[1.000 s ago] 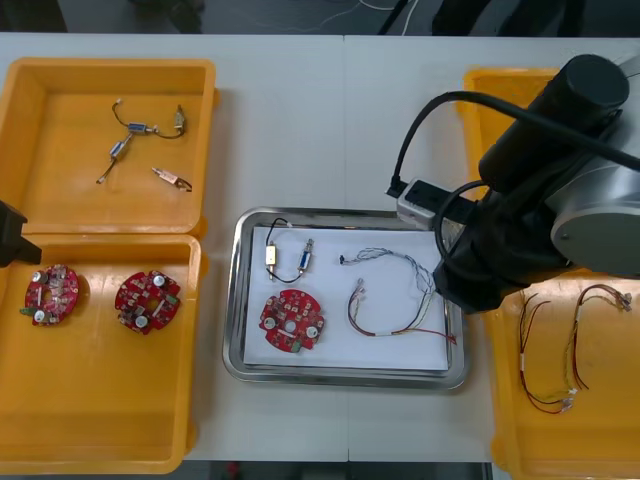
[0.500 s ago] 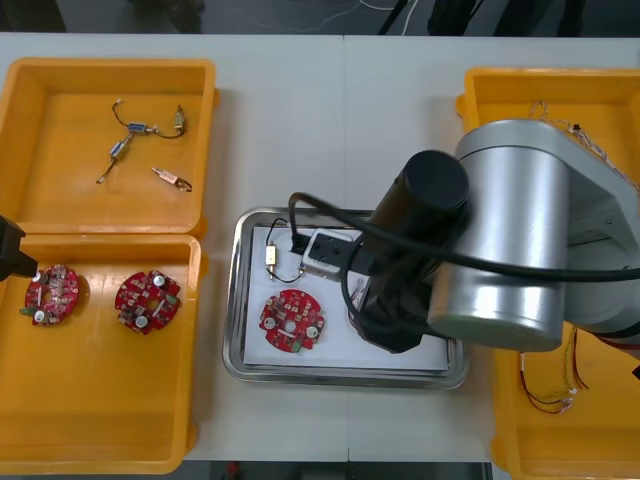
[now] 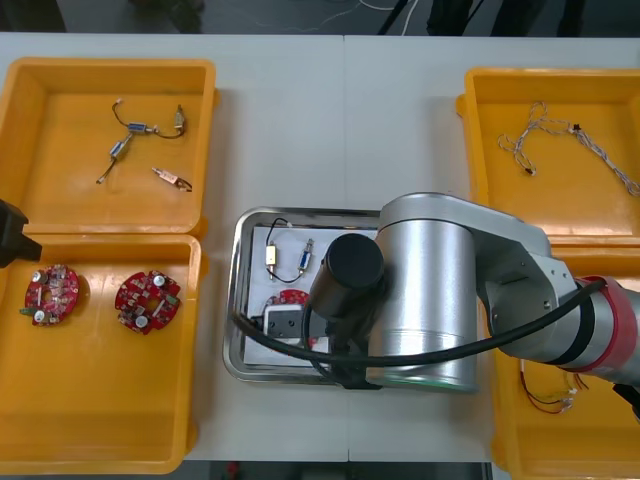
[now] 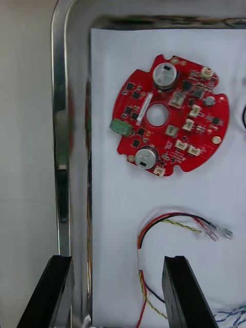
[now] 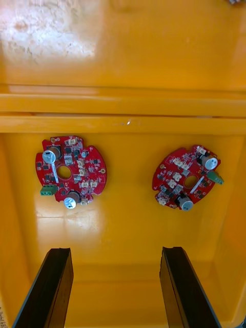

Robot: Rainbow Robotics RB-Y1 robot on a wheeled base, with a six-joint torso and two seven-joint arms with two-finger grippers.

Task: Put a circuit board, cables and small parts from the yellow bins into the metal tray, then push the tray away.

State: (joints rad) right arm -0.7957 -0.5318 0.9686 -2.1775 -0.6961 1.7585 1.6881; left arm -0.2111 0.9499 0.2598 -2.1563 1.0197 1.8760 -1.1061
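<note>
Light worktop (image 3: 300, 130) spanning the whole scene from left to right. A thin straight seam (image 3: 344, 120) runs from its far edge toward the middle. Beyond the far edge is dark floor (image 3: 250, 14).

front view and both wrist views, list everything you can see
bins: 4, yellow; far left bin, near left bin, far right bin, near right bin
tray: 1, metal, white inside, centre
boards: 3, red; two in near left bin, one in tray
small parts: several, metal; far left bin, tray
cables: several; blue-white, far right bin; red-yellow, near right bin and tray; black, tray
left gripper: black, open, over near left bin
right gripper: black, open, over tray by its board
</note>
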